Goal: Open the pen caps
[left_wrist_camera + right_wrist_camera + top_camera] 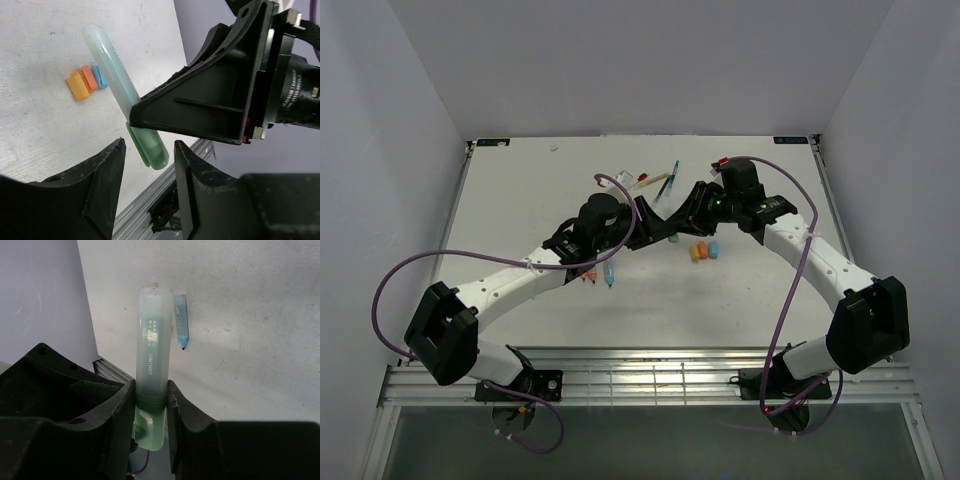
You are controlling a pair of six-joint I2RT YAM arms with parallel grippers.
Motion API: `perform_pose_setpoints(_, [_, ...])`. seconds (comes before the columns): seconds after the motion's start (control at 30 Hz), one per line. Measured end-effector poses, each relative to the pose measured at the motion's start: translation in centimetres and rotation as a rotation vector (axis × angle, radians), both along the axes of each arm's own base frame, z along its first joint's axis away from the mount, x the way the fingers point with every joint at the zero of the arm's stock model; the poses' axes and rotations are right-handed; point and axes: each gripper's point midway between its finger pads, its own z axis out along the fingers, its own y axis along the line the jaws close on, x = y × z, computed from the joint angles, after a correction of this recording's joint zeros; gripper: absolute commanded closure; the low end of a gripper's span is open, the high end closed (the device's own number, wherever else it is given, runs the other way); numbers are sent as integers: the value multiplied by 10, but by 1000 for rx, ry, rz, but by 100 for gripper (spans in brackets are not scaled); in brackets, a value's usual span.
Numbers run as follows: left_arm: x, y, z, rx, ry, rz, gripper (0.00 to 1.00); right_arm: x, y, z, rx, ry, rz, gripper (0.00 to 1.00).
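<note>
Starting nearest the bases, a blue pen (181, 322) is seen lying on the tabletop (520, 200) with its tip bare, and an orange pen (589, 276) is half hidden beside it under the left arm. A little farther out, three loose caps are grouped side by side, touching: an orange cap (76, 86), a reddish cap (88, 78) and a blue cap (99, 76). At least three pens are therefore judged to be opened. Just past them the green pen (154, 335) is held off the tabletop, pinched across its barrel by the right tool (150, 385). Its green cap (157, 152), clip included, is seated on the end that sticks out past that tool. The left tool (149, 145) is spread, set either side of the cap's end with no contact that can be made out, so the pull is judged not yet made. At the far side, several thin pens (666, 183) and a red item (642, 180) are scattered; whether any of them is capped cannot be told. Left to do, as far as can be judged, is the green cap at least, and perhaps some of the far ones.
</note>
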Motion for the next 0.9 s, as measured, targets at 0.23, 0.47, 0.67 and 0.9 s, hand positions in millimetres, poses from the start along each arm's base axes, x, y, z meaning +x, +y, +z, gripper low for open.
perform_pose_setpoints(0.23, [-1, -6, -12, 8, 38, -23, 47, 0, 1, 1, 8, -4, 3, 92])
perform_pose_setpoints(0.47, [-5, -9, -11, -10, 57, -41, 47, 1, 4, 3, 29, -1, 1, 92])
perform_pose_setpoints(0.67, [-8, -11, -8, -28, 72, -52, 50, -2, 8, -1, 41, 7, 5, 92])
perform_pose_setpoints(0.9, [-9, -11, -11, -36, 96, -47, 64, -3, 7, 1, 51, -1, -5, 92])
